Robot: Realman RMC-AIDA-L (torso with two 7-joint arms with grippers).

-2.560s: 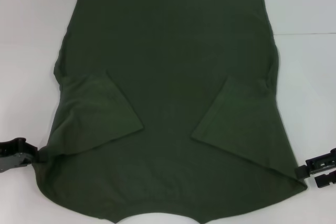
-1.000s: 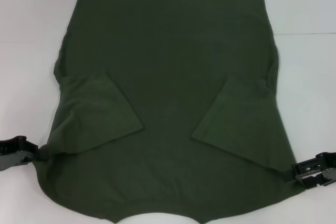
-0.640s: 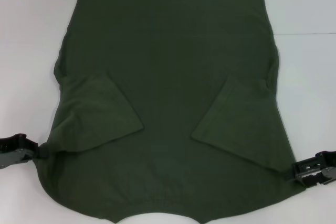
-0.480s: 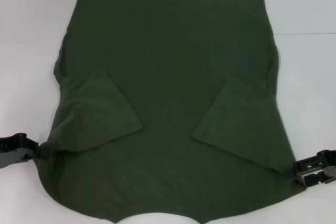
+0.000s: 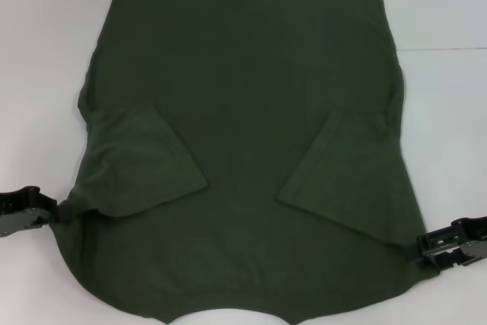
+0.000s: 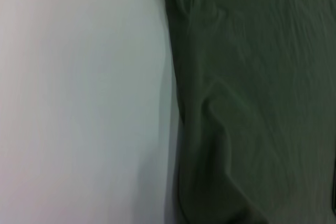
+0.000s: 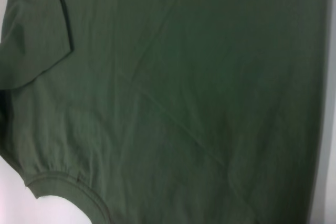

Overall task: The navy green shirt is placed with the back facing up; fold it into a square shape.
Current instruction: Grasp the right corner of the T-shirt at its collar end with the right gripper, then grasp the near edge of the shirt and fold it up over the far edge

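Plain dark olive-green cotton T-shirt, no lettering visible, sleeves folded inward; left gripper pinches one shoulder corner, right gripper is open at the other, on the white table.

a white table carries the green shirt, spread flat, plain side up, both sleeves folded in over its body.

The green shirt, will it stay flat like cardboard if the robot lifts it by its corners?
Probably not. The green shirt looks soft: its sleeves lie folded over and wrinkles show near the left gripper. Lifted there and at the right gripper, its middle would likely sag.
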